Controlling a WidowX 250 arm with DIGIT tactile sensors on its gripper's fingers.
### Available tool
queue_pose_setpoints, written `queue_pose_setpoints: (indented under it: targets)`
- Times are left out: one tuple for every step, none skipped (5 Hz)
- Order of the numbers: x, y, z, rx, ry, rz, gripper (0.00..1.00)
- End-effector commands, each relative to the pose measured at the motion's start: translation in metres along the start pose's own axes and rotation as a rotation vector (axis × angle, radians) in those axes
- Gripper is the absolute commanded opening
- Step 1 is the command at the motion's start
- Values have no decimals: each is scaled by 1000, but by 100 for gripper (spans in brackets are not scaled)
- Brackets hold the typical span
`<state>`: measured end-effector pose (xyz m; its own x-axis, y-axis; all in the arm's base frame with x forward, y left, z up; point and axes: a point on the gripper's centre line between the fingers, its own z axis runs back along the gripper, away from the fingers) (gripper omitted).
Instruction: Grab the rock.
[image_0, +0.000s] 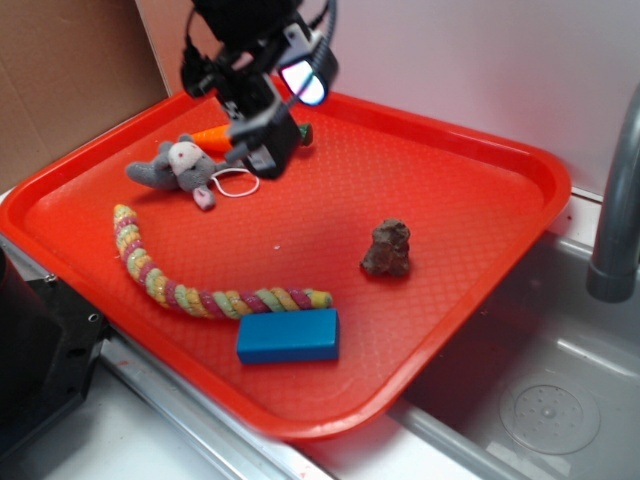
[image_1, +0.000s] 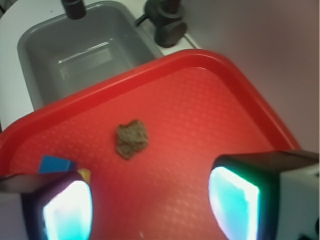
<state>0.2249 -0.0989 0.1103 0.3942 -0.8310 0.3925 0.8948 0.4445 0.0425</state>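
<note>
rock (image_0: 387, 249) sits alone on the red tray (image_0: 480, 190), right of centre, well apart from my hand (image_0: 262, 128), which hangs released and empty over bare tray to the right of the plush mouse (image_0: 176, 166). i'd centre over the lump, then straddle its narrow side.

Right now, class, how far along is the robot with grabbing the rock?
Done: nothing yet; the rock lies untouched on the red tray, apart from every other item. In hand: the gripper is open and empty, held above the tray near the plush mouse, with the rock ahead in the wrist view. Left: move over the rock, descend, close and lift.
</note>
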Motion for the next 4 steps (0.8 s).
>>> queue_pose_setpoints:
  targets:
    - [18, -19, -34, -36, 62, -74, 100]
    - [20, -17, -50, -36, 112, -60, 100]
    - [18, -6, -57, -36, 128, -38, 100]
    - [19, -1, -74, -40, 178, -56, 100]
